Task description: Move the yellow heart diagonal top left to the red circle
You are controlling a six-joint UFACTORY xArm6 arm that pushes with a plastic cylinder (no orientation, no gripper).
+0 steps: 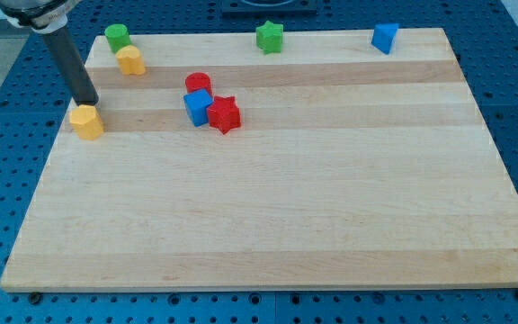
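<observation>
The red circle (197, 83) lies in the upper left part of the wooden board (286, 207), touching a blue cube (198, 107) just below it. Two yellow blocks show. One (130, 60), with a rounded top that looks like the heart, lies up and to the left of the red circle, next to a green block (117, 37). The other yellow block (86, 121), which looks like a hexagon, lies near the board's left edge. My tip (89, 102) stands at the top edge of this second yellow block, touching it or nearly so.
A red star (225, 114) touches the blue cube on its right. A green star (269, 37) and a blue triangular block (384, 38) lie along the board's top edge. The board's left edge is close to my tip.
</observation>
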